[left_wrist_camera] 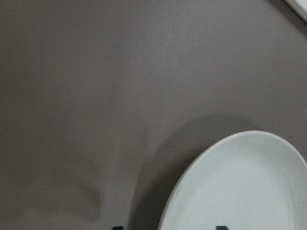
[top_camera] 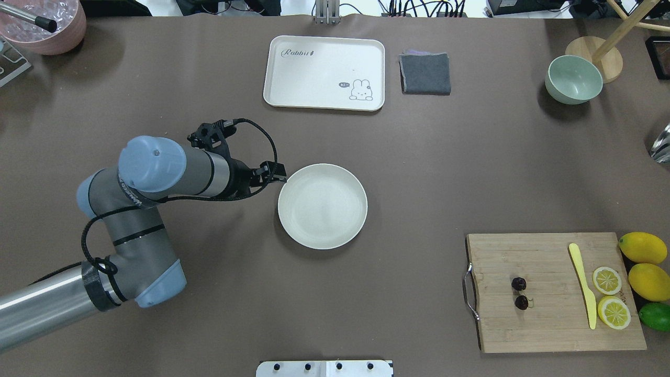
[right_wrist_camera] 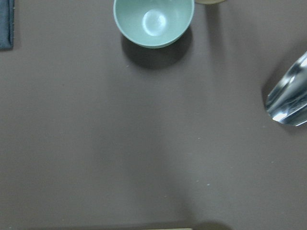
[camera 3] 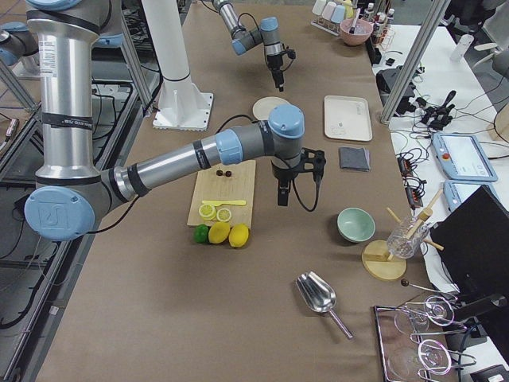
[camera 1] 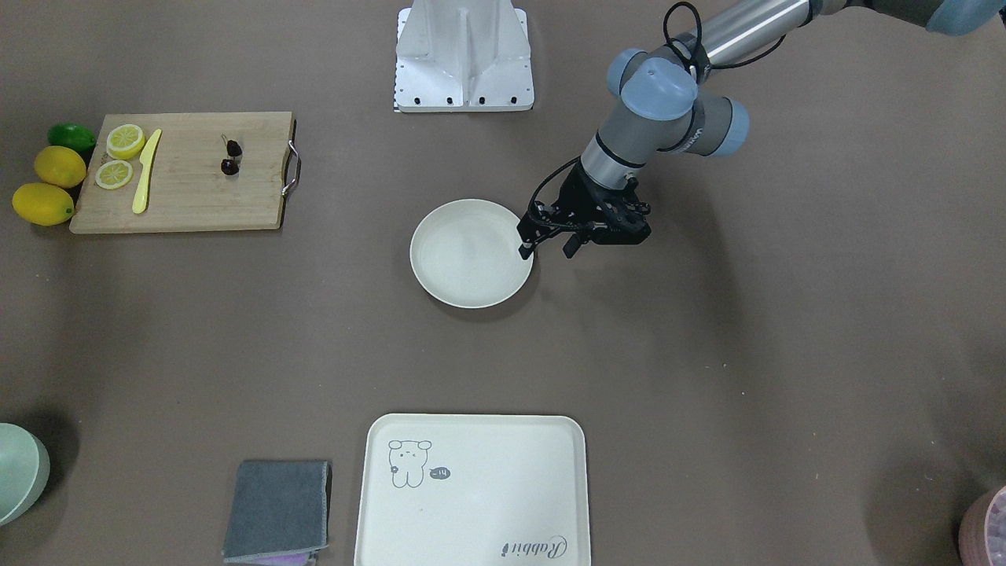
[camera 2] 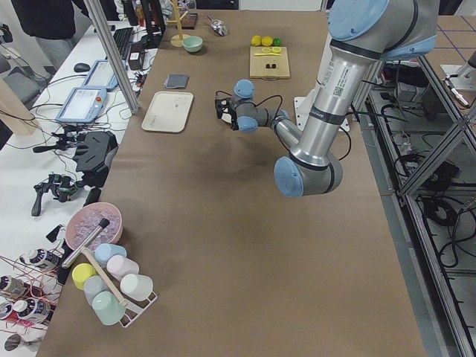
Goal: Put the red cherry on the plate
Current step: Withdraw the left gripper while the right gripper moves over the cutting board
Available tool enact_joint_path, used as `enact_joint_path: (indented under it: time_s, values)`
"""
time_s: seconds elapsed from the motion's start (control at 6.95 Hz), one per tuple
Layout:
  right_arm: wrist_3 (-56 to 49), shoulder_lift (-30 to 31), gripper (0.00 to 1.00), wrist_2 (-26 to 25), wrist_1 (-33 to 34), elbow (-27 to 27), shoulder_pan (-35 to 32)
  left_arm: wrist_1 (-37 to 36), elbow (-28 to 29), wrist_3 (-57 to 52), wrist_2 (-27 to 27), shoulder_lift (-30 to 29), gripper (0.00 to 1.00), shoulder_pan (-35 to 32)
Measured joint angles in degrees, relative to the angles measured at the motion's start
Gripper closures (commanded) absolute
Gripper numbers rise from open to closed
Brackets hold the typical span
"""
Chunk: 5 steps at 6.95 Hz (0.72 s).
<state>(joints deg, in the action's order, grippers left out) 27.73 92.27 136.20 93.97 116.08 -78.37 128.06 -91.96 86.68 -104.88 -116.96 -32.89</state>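
Maroon red cherry [camera 1: 230, 156] sits on cutting board [camera 1: 181, 192], well apart from plate [camera 1: 464, 263]. Left gripper [camera 1: 548, 250], spread wide and holding nothing, hangs over plate rim. Right gripper [camera 3: 281, 195]: fully open.

You have a desk [top_camera: 419, 173] under a matt brown cover, smooth and without shine. Your plate [top_camera: 322, 206] is smooth, matt cream, and the tray [top_camera: 314, 73] has the same finish. The cutting board [top_camera: 549, 324] is pale wood with visible grain; its handle [top_camera: 467, 290] is bright metal. The cherries [top_camera: 518, 284] look dark and glossy, the knife [top_camera: 583, 285] like yellow plastic. The cloth [top_camera: 425, 73] is dull grey fabric. The bowl [right_wrist_camera: 153, 21] carries a soft sheen inside. The scoop [right_wrist_camera: 288, 100] is polished, mirror-like metal. The left arm [top_camera: 42, 309] shows a brushed metal tube and blue-grey caps.
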Motion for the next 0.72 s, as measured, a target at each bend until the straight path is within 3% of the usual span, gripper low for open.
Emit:
enact_joint_path:
  time_s: [0.29,0.72]
  values:
    - [16.9,2.3,0.0,-4.8,-12.0,2.9,11.6,-7.0,-0.7,-12.2,-0.6,0.3,0.02,-5.3]
    - [35.8,6.7,0.0,-16.2,-26.8,3.2,31.3,-9.5,-1.0,-15.8,-4.0,0.8,0.02,-12.3]
